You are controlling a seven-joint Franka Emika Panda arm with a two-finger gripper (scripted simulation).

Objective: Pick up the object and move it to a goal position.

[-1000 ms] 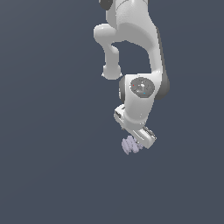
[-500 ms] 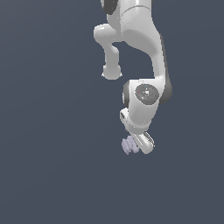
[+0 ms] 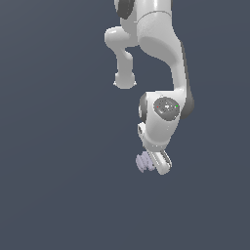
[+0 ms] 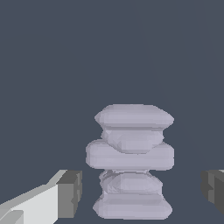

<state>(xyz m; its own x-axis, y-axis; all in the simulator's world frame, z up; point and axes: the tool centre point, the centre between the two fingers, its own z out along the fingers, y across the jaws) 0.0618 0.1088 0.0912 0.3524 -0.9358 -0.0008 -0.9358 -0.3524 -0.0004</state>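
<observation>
The object is a small pale lavender-grey lump with coil-like ribs, lying on the dark grey floor. My white gripper is down at its level, touching or overlapping it on the exterior view's right. In the wrist view the object stands between my two dark finger pads, with a gap on each side. The gripper is open around it and neither pad touches it.
A plain dark grey floor fills the scene. The white arm rises above the gripper. No goal marker shows.
The gripper has come down over the last second, from just above the object to its level. The object has not moved.
</observation>
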